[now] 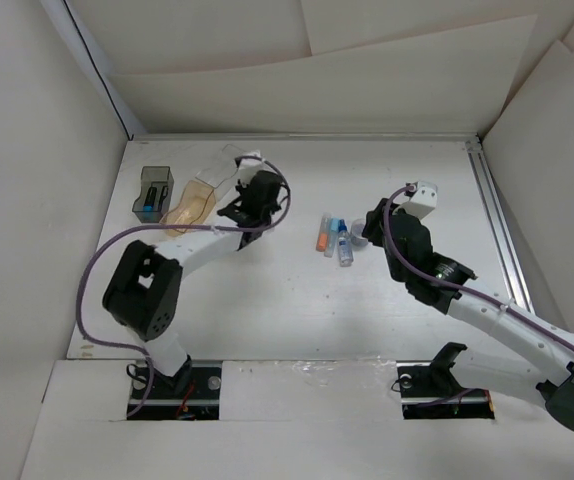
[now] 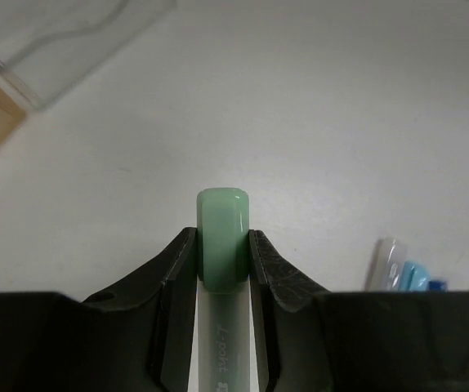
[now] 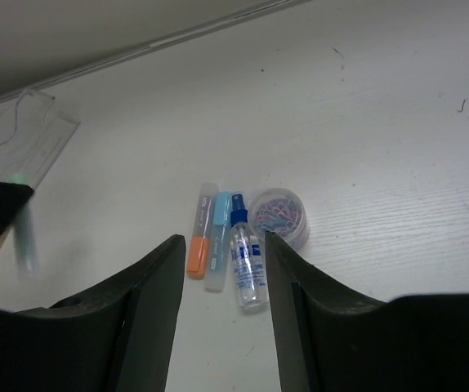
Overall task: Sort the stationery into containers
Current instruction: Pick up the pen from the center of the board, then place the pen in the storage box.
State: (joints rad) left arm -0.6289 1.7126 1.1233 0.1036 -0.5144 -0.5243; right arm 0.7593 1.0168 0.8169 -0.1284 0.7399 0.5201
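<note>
Green marker point(image 2: 222, 219) is right up in my left wrist cam, cap end poking out past the fingertips. My left gripper point(image 2: 223, 255) is pinching it from both sides, with the pads tight against the barrel. From the top cam that hand sits left of centre on the table point(image 1: 297, 300), just beside the amber bin point(image 1: 192, 205), and the clear bin point(image 1: 229, 165) is right behind it. The dark grey bin point(image 1: 153, 193) is the leftmost of the three and has something blue in it, though I can't make out what.

My right gripper point(image 3: 224, 241) has its jaws spread with nothing between them, hanging above the little pile mid-table. Looking down through the gap I see an orange-capped marker point(image 3: 198, 245), a light blue marker point(image 3: 219, 241) lying right alongside it, and the small blue-capped bottle point(image 3: 247, 265) next to that. All three lie roughly parallel. A round clear tub of paper clips point(image 3: 278, 216) sits just beside the bottle's top end.

The right cam also catches the green marker off at the left edge, blurry, hanging under my other hand. I can't tell whether its tip touches the table.
</note>
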